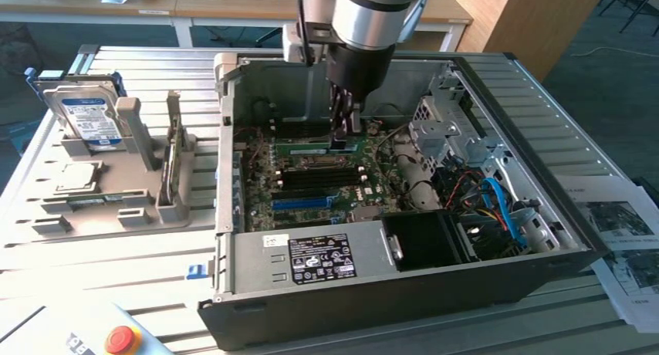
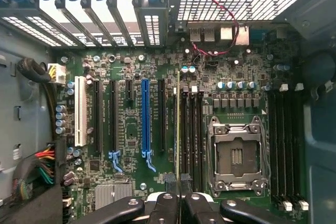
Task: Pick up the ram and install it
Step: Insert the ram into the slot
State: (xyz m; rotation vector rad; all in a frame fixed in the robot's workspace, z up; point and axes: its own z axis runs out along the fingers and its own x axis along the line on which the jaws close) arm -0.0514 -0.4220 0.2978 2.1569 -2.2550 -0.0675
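My gripper (image 1: pixel 345 133) reaches down inside the open computer case (image 1: pixel 535 251), low over the motherboard (image 1: pixel 309 185). It is shut on the ram (image 2: pixel 178 129), a thin green stick seen edge-on in the wrist view, running out from between the black fingers (image 2: pixel 167 207). In the exterior view the ram (image 1: pixel 309 148) shows as a green strip beside the fingertips. The stick hangs over the black memory slots (image 2: pixel 192 135) between the blue expansion slot (image 2: pixel 147 121) and the empty processor socket (image 2: pixel 236 153). Whether its edge touches a slot cannot be told.
A grey fixture (image 1: pixel 113 208) at the exterior view's left holds a hard drive (image 1: pixel 91 120) and a square silver processor chip (image 1: pixel 77 176). The power supply (image 1: pixel 309 258), cables (image 1: pixel 499 204) and drive cage (image 1: pixel 453 131) crowd the case. A red stop button (image 1: pixel 123 339) sits near the front.
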